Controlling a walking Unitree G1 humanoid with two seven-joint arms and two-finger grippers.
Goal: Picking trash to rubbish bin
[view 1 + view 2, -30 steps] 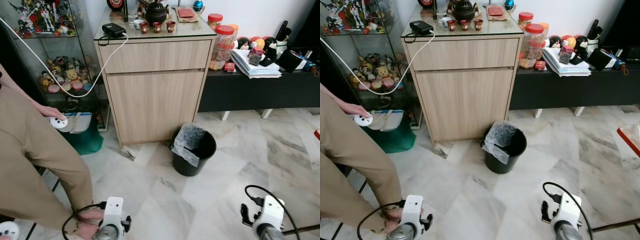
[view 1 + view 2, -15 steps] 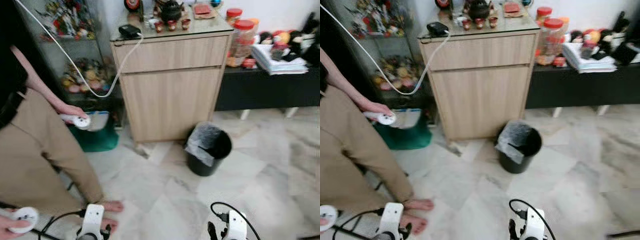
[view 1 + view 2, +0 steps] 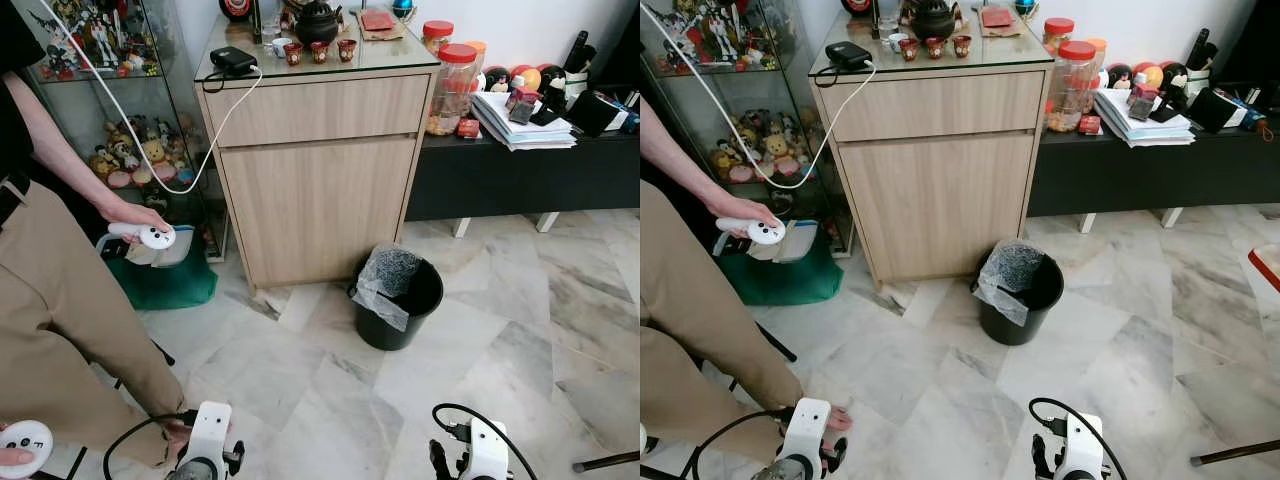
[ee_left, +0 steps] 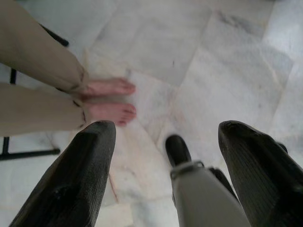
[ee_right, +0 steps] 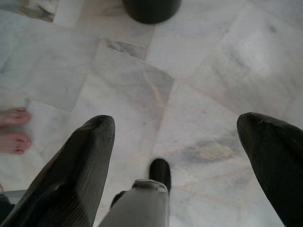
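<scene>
A black rubbish bin (image 3: pixel 398 299) with a clear liner stands on the marble floor in front of a wooden cabinet (image 3: pixel 312 160). Its base also appears in the right wrist view, rubbish bin (image 5: pixel 151 6). Both arms hang low at the bottom of the eye views. My left gripper (image 4: pixel 163 165) is open above the bare floor, with nothing between its fingers (image 4: pixel 78 184). My right gripper (image 5: pixel 177 156) is open too, over empty tiles. No trash can be made out in any view.
A person in tan trousers (image 3: pixel 60 330) stands at my left holding white controllers (image 3: pixel 150 236), bare feet (image 4: pixel 109 100) near my left arm. A glass display case (image 3: pixel 105 110) stands left of the cabinet, a low black shelf (image 3: pixel 520 170) to its right.
The whole picture has shifted and sharpened, so the camera moved. The person's hand with the controller sits a little higher. Both arms stay hanging low.
</scene>
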